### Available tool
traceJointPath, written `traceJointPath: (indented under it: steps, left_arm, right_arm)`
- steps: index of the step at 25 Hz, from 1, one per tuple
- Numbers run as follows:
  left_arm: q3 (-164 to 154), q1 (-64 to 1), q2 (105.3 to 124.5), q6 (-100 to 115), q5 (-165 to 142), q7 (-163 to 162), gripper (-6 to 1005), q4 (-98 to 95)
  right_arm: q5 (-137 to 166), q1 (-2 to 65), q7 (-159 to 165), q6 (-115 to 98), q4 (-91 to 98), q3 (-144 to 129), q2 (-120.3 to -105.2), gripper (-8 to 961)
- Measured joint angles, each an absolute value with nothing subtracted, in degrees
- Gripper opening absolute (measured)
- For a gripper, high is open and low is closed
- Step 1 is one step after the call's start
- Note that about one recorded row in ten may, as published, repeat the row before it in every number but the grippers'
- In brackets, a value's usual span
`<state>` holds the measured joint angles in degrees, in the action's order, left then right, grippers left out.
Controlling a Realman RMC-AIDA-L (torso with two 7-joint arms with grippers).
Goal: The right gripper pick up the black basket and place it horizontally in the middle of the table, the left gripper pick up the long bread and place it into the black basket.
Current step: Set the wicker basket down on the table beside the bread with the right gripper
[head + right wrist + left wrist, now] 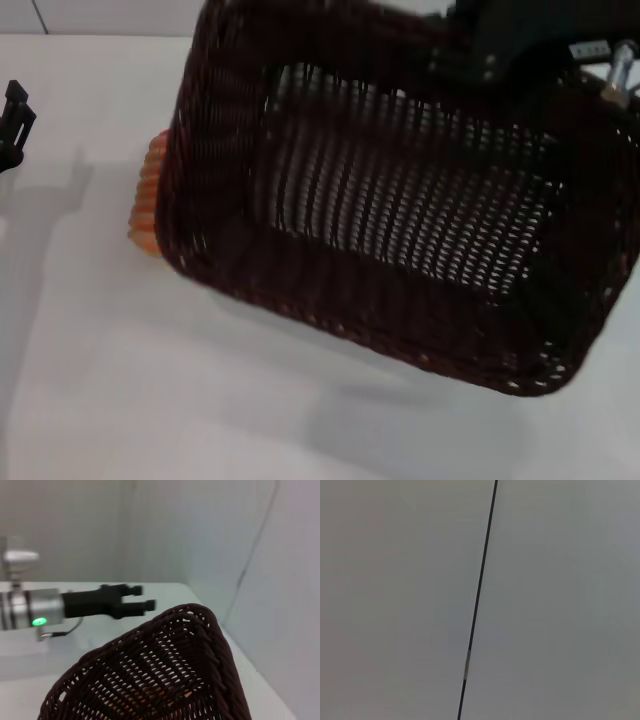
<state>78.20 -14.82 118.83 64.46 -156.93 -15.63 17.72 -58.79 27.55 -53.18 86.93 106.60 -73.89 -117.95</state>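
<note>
The black basket (pixel 400 200) hangs tilted above the white table (pixel 100 380), close to the head camera, with its shadow on the table below. My right gripper (pixel 470 55) grips its far rim at the upper right. The basket's rim also fills the lower part of the right wrist view (pixel 210 630). The long bread (pixel 148 200) lies on the table, and only its orange ridged left side shows past the basket's left side. My left gripper (pixel 14 112) is at the far left edge, open and empty; it also shows in the right wrist view (pixel 142 597), beyond the basket.
The left wrist view shows only a pale flat surface crossed by a thin dark line (pixel 479 600). A pale wall (pixel 200 530) stands behind the table. Bare tabletop lies in front of and to the left of the basket.
</note>
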Motion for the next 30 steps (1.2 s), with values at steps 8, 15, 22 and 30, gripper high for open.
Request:
traceJointPath:
  steps: [8,15,22,30]
  left_arm:
    - [78.9,-15.7,118.59,64.2,-154.2,-15.2,762,17.8]
    - [79.7,-16.2,118.62,64.2,-154.1,-15.1,761,17.7]
    - [79.7,-16.5,118.76,63.9,-154.1,-15.0,761,17.7]
    - [79.7,-16.6,118.87,63.8,-154.1,-15.0,761,17.7]
  right_arm:
    - [-63.8,31.4,-54.4,94.2,100.8,-73.7,-114.67,187]
    - [-64.8,34.7,-57.5,95.7,94.0,-74.3,-112.72,186]
    - [-64.6,37.7,-63.5,95.8,86.8,-74.5,-112.87,186]
    - [-64.1,40.9,-68.0,95.2,79.5,-75.0,-114.03,187]
